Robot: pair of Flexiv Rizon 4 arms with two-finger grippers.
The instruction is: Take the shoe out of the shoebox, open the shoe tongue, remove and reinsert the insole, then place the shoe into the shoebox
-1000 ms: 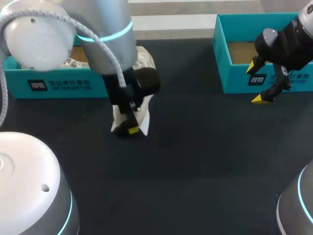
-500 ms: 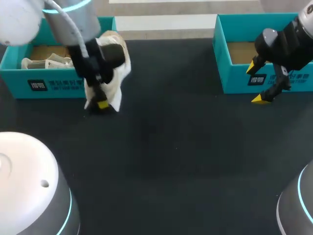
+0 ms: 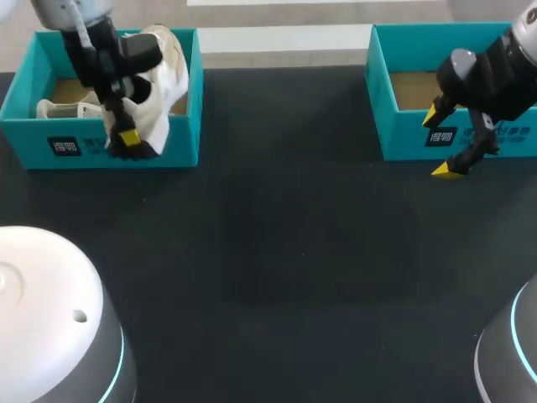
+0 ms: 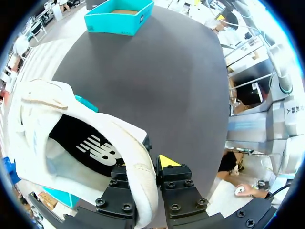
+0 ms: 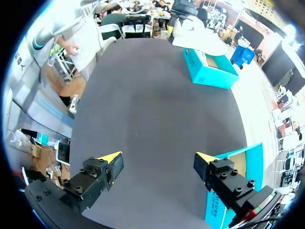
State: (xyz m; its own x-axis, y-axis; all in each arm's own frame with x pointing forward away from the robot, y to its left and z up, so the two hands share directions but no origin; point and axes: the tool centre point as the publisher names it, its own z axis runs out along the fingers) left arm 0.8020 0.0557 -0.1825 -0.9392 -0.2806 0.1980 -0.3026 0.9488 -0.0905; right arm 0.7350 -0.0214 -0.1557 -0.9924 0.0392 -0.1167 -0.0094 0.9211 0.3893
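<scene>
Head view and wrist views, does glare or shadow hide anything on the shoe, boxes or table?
Head view: the matte black table shows neither glare nor distinct shadows; the white shoe in the left gripper stands out against the teal shoebox. Left wrist view: the shoe's upper is bright, yet its dark insole reads clearly. Right wrist view: the yellow tips of the right gripper are evenly lit.

Two teal shoeboxes: left shoebox at the far left corner of the table, right shoebox at its far right corner. Two pale shoes: lying shoe inside the left shoebox, held shoe pinched by the left gripper. Two grippers, counting the right gripper.
</scene>
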